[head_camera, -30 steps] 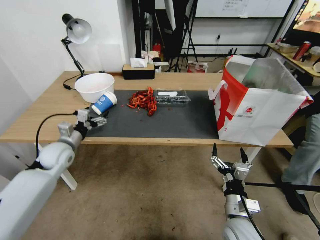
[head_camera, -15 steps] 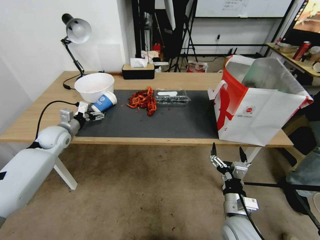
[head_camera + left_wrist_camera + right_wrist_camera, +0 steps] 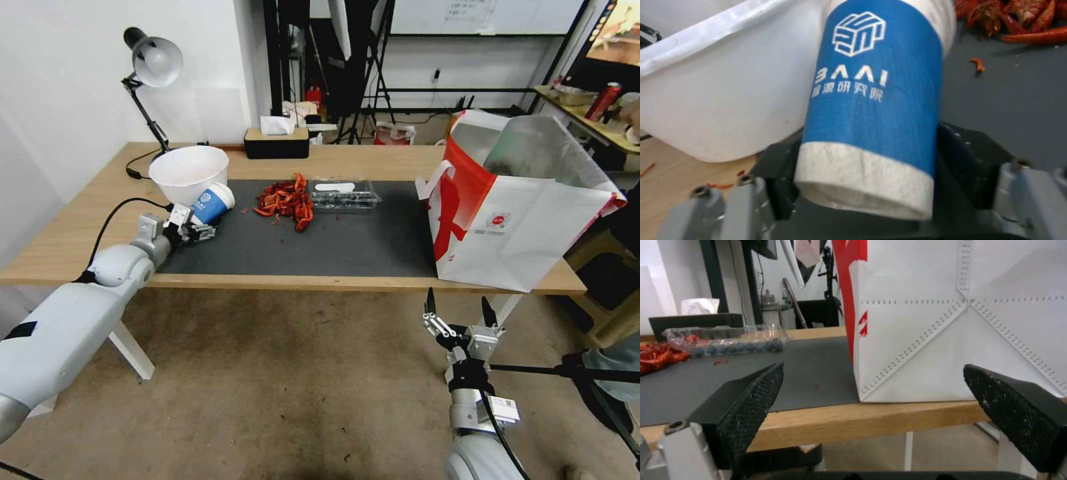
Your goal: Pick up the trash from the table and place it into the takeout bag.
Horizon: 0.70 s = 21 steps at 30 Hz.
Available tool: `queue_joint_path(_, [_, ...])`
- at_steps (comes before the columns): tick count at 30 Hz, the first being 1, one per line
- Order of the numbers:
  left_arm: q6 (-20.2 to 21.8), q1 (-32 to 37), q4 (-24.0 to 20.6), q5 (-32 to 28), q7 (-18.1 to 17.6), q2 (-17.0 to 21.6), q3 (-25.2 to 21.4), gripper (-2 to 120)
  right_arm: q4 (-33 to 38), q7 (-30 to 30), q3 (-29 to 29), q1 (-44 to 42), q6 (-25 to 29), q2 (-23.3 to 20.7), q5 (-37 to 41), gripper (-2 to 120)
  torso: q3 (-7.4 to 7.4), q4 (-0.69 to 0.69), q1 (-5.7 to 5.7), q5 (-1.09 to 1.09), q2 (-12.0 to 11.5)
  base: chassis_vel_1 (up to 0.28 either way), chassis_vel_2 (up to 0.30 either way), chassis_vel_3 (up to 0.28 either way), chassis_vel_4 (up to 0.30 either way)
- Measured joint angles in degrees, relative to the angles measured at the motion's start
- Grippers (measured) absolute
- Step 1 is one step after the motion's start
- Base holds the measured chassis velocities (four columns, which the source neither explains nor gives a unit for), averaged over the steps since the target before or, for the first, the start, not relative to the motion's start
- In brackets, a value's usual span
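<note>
A blue-and-white paper cup (image 3: 210, 202) (image 3: 871, 100) lies on its side at the left end of the dark mat (image 3: 333, 243), leaning on a white bowl (image 3: 189, 172) (image 3: 715, 110). My left gripper (image 3: 192, 223) (image 3: 865, 176) is open, with one finger close on each side of the cup's base. A heap of red crayfish shells (image 3: 288, 199) (image 3: 1018, 16) lies mid-mat. The takeout bag (image 3: 513, 233) (image 3: 951, 323) stands open at the table's (image 3: 80, 227) right end. Below the table's front edge, near the bag, my right gripper (image 3: 459, 308) (image 3: 873, 386) hangs open and holds nothing.
A clear box of blueberries (image 3: 343, 195) (image 3: 729, 338) sits to the right of the shells. A desk lamp (image 3: 155, 63) and a tissue box (image 3: 277, 141) stand along the table's back. Tripods and a second table stand in the room behind.
My left gripper has moved forward along the mat until its fingers stand on either side of the cup's base. The right arm has stayed in place.
</note>
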Motion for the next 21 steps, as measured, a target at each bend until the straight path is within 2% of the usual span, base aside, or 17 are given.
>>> queue_joint_path(5, [-2.5, 0.6, 0.0, 1.2, 1.1, 0.5, -0.1, 49, 0.0, 0.0, -0.1, 0.0, 0.1, 0.1, -0.2, 100, 0.00, -0.01, 0.00, 0.00, 0.0, 0.000, 0.000, 0.000, 0.000])
queue_joint_path(6, [-2.5, 0.6, 0.0, 1.2, 1.1, 0.5, -0.1, 49, 0.0, 0.0, -0.1, 0.0, 0.1, 0.1, -0.2, 100, 0.00, -0.01, 0.00, 0.00, 0.0, 0.000, 0.000, 0.000, 0.000])
queue_joint_path(10, [-5.5, 2.4, -1.2, 2.5, 4.5, 1.3, -2.1, 29, 0.0, 0.0, -0.1, -0.2, 0.2, 0.2, -0.4, 100, 0.00, 0.00, 0.00, 0.00, 0.0, 0.000, 0.000, 0.000, 0.000])
queue_joint_path(11, [-5.5, 2.4, -1.2, 2.5, 4.5, 1.3, -2.1, 29, 0.0, 0.0, -0.1, -0.2, 0.2, 0.2, -0.4, 100, 0.00, 0.00, 0.00, 0.00, 0.0, 0.000, 0.000, 0.000, 0.000])
queue_joint_path(14, [-8.6, 3.8, -2.3, 3.2, 8.2, 2.1, -3.5, 16, 0.0, 0.0, -0.2, -0.3, 0.3, 0.4, -0.5, 100, 0.00, -0.01, 0.00, 0.00, 0.0, 0.000, 0.000, 0.000, 0.000])
queue_joint_path(15, [-8.6, 3.8, -2.3, 3.2, 8.2, 2.1, -3.5, 16, 0.0, 0.0, -0.2, -0.3, 0.3, 0.4, -0.5, 100, 0.00, -0.01, 0.00, 0.00, 0.0, 0.000, 0.000, 0.000, 0.000])
queue_joint_path(18, [-12.0, 4.6, -4.4, 2.8, 12.0, 2.7, -4.3, 5, 0.0, 0.0, -0.3, -0.4, 0.3, 0.5, -0.7, 100, 0.00, 0.01, 0.00, 0.00, 0.0, 0.000, 0.000, 0.000, 0.000])
queue_joint_path(21, [-13.2, 4.4, -6.4, 1.6, 13.0, 2.8, -4.2, 4, 0.0, 0.0, -0.3, -0.4, 0.4, 0.6, -0.9, 100, 0.00, 0.00, 0.00, 0.00, 0.0, 0.000, 0.000, 0.000, 0.000])
